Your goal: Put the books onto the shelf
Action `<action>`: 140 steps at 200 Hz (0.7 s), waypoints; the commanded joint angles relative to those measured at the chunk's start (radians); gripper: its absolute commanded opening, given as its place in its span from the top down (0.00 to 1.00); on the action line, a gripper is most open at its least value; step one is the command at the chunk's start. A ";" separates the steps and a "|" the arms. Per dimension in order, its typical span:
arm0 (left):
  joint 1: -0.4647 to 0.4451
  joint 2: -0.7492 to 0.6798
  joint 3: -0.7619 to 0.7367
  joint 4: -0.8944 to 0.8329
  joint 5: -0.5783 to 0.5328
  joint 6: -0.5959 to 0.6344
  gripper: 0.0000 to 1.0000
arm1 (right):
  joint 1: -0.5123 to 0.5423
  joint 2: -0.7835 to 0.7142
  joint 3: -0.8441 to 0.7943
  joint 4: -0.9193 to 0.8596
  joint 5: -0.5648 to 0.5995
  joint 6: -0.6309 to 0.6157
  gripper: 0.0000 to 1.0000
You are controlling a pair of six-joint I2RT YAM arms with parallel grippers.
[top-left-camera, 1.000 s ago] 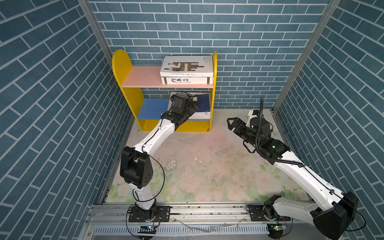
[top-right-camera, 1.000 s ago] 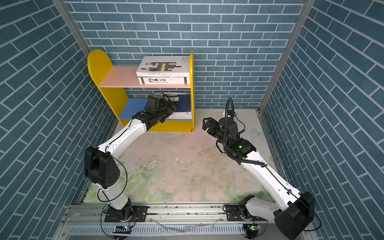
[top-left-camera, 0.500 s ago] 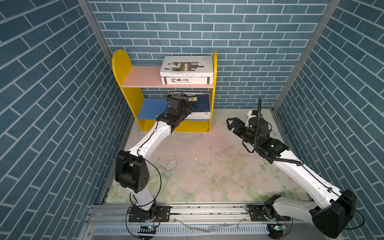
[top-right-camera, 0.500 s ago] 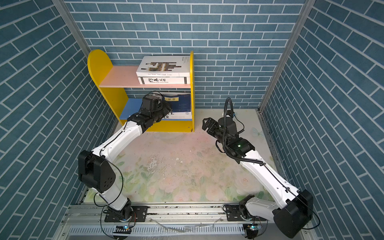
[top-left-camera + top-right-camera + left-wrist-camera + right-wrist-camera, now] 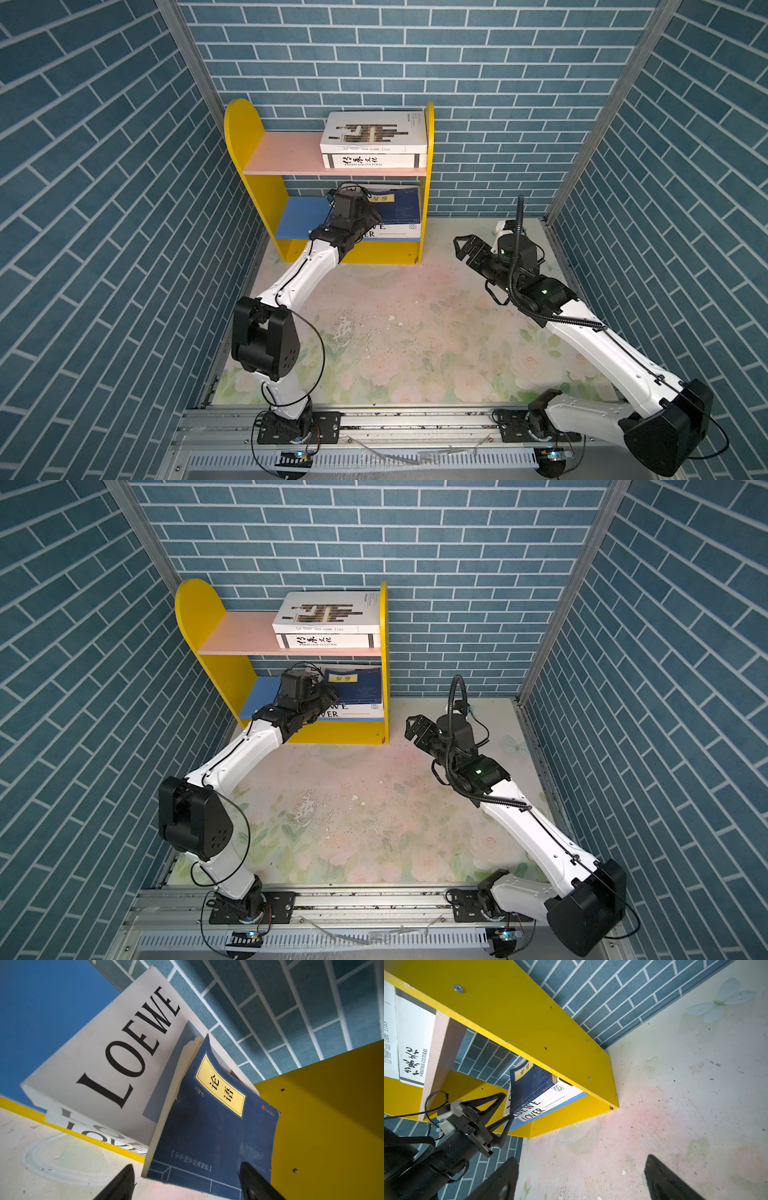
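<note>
The shelf [image 5: 286, 153] stands at the back left. On its pink upper board the brown-bar white book [image 5: 374, 131] lies on the Heritage Cultural book [image 5: 370, 161]. On the blue lower board lies the LOEWE LOVER book [image 5: 108, 1136]. The thin navy book [image 5: 214, 1126] leans tilted on it against the right side panel. My left gripper [image 5: 187, 1184] is open at the navy book's near edge, one fingertip [image 5: 253, 1184] in front of its cover. My right gripper [image 5: 461, 249] hangs open over the floor to the right of the shelf, holding nothing.
Blue brick walls [image 5: 104, 208] close in the left, back and right. The floral mat [image 5: 395, 332] lies in front of the shelf. The shelf's yellow right panel [image 5: 529, 1022] stands close beside my right gripper. A metal rail [image 5: 395, 419] runs along the front.
The left arm's elbow has swung left and its gripper shifted slightly left at the lower board, jaws a little narrower. The right arm has not moved.
</note>
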 commanded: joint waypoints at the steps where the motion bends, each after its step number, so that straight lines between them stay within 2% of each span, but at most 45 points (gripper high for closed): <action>1: 0.002 0.019 0.027 0.015 0.011 0.019 0.19 | -0.006 0.010 0.010 -0.013 0.024 0.032 0.05; 140: -0.001 0.078 0.094 0.036 0.028 0.018 0.28 | -0.012 -0.007 0.001 -0.057 0.043 0.039 0.05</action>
